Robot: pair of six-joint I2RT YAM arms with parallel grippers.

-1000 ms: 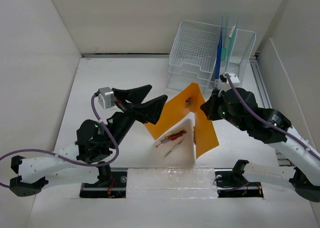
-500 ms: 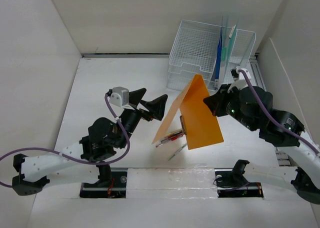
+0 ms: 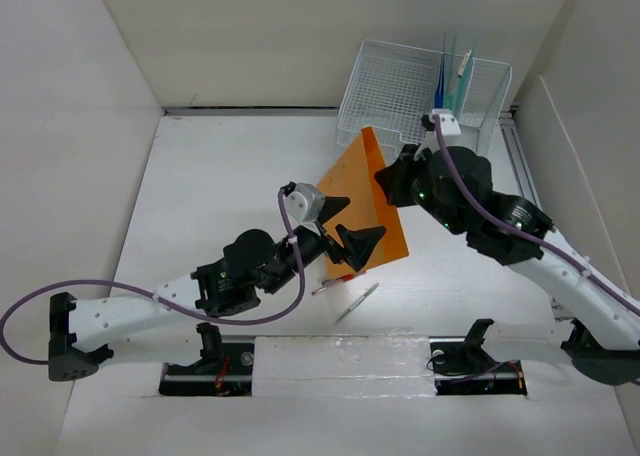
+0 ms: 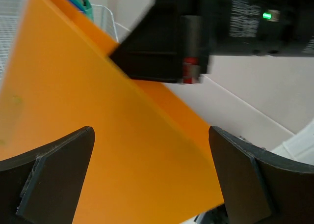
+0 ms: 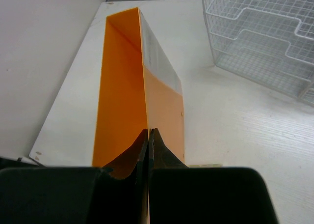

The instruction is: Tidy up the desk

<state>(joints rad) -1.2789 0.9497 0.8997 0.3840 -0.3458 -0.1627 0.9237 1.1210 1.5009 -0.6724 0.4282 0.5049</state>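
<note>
The right claw [image 3: 392, 181] is closed on the upper edge of an orange folder [image 3: 368, 204] and holds it tilted above the counter [image 3: 220, 176] at the centre of the top view. In the right wrist view both fingers [image 5: 140, 148] press together on the folder's edge. The left claw [image 3: 345, 231] is open, jaws spread wide, in front of the folder's broad face; contact with the folder cannot be determined. The counter fills the middle of the frame, bordered by white walls. A red pen [image 3: 340, 278] and a pale pen [image 3: 358, 302] lie on the counter just below the folder. A white wire-mesh organizer [image 3: 395, 96] stands at the upper right, with blue and teal folders [image 3: 445, 76] upright at its right side.
</note>
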